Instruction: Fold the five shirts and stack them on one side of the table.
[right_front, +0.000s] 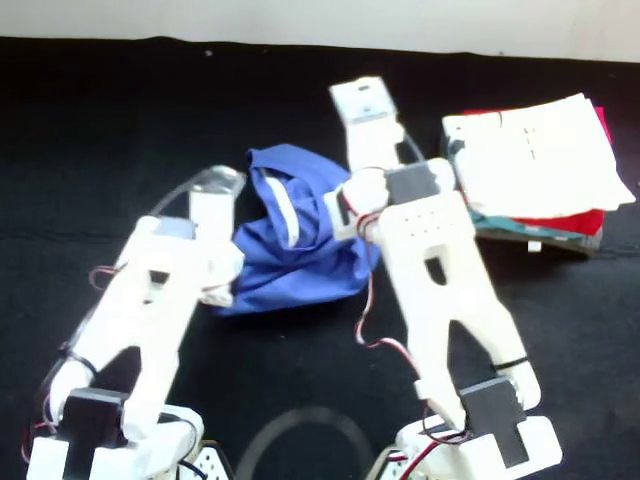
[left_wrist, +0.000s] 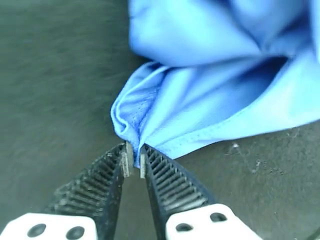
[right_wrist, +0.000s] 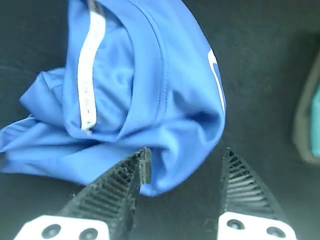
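Ribbed black fingers (left_wrist: 100, 185) of the left gripper (left_wrist: 134, 161) sit closest in the left wrist view. They are drawn together to a sliver, with a gathered corner of the blue shirt (left_wrist: 210, 100) nipped at their tips, and pleats in the cloth run into that point. Around it lies the black desk (left_wrist: 50, 75).

From the right wrist view, the right gripper (right_wrist: 186, 162) stands wide apart and holds nothing. One finger (right_wrist: 125, 185) lies over the shirt's rounded, folded edge and the other finger (right_wrist: 235, 185) is over bare desk just beside it, so that edge sits between the jaws. That view also brings out a white stripe (right_wrist: 90, 65) along the cloth and, at the margin, a teal edge (right_wrist: 307, 120).

The high view adds the wider layout. The shirt is a crumpled heap mid-desk between the two arms, with the left gripper at its near corner. A stack of folded shirts (right_front: 530, 150), white on top over red and teal, rests well apart on the right arm's side.
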